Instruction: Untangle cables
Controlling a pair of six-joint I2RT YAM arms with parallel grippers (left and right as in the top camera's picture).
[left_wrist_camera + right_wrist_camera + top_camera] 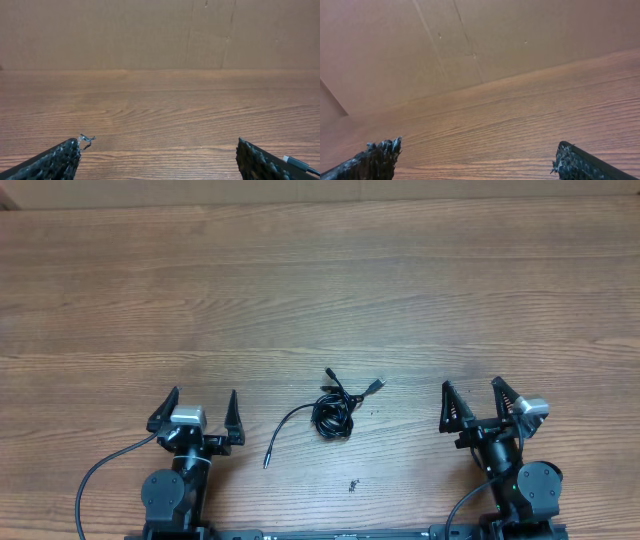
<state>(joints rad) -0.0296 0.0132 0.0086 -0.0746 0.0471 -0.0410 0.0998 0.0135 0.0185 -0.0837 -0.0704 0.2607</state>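
Note:
The cables (pixel 333 412) lie as a small black knot on the wooden table (pixel 320 290), between the two arms in the overhead view. One strand runs left and down to a plug (pixel 267 461); a silvery plug (pixel 375 386) sticks out to the upper right. My left gripper (pixel 203 408) stands open to the left of the knot, with nothing between its fingers. My right gripper (pixel 471 398) stands open to the right, also holding nothing. In the left wrist view a plug end (pixel 295 162) shows at the lower right, beside the open left gripper (pixel 159 150). The right wrist view shows only the open right gripper (pixel 476 155) above bare wood.
A small dark speck (pixel 353 485) lies on the table below the knot. A brown cardboard wall (pixel 160 35) stands along the table's far edge. Thick black arm wires (pixel 100 480) loop near each base at the front edge.

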